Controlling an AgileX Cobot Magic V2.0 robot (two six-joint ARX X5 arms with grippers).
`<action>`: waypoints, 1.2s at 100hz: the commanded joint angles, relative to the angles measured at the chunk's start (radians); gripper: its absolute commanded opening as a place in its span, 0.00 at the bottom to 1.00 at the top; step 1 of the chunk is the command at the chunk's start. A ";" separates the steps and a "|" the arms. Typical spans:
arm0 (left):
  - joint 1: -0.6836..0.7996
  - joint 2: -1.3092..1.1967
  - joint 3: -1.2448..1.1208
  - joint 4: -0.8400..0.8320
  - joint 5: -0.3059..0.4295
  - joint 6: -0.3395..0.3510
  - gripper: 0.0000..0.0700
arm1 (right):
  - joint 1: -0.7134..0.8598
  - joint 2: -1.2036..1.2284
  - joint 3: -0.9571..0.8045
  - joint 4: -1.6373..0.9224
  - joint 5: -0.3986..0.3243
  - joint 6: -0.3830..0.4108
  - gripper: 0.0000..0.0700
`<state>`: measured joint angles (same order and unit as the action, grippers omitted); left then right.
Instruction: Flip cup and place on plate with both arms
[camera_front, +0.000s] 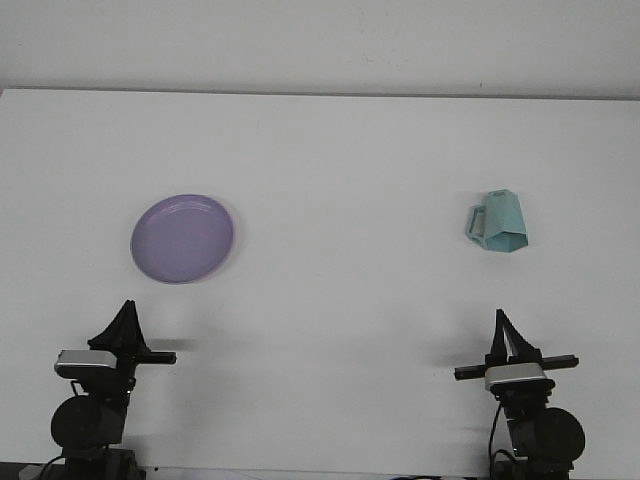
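Note:
A round purple plate (182, 238) lies flat on the white table (340, 150), left of centre. A pale teal faceted cup (502, 224) lies on its side far to the right, its wider end toward the near edge and its handle pointing left. My left gripper (127, 306) rests low at the near edge, just in front of the plate, with its fingers meeting in a point and nothing between them. Over at the near right, my right gripper (499, 316) stands in front of the cup, likewise shut and empty. Both grippers are well apart from the cup and the plate.
The table's far edge meets a pale wall at the top of the view. Each arm carries a wrist camera (88, 362) behind its gripper. The arm bases stand at the near left and near right corners.

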<state>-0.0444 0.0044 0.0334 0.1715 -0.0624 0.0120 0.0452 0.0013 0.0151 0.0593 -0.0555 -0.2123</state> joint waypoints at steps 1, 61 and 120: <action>-0.002 -0.001 -0.019 0.010 -0.003 -0.002 0.02 | 0.001 0.000 -0.002 0.011 0.003 0.010 0.00; -0.002 -0.001 -0.019 0.010 -0.003 -0.002 0.02 | 0.001 0.000 -0.002 0.011 0.003 0.010 0.00; -0.002 -0.001 -0.019 0.012 -0.003 -0.067 0.02 | 0.000 0.000 0.000 0.077 0.019 0.341 0.00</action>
<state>-0.0444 0.0044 0.0334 0.1715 -0.0624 -0.0444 0.0452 0.0013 0.0151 0.1150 -0.0494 0.0124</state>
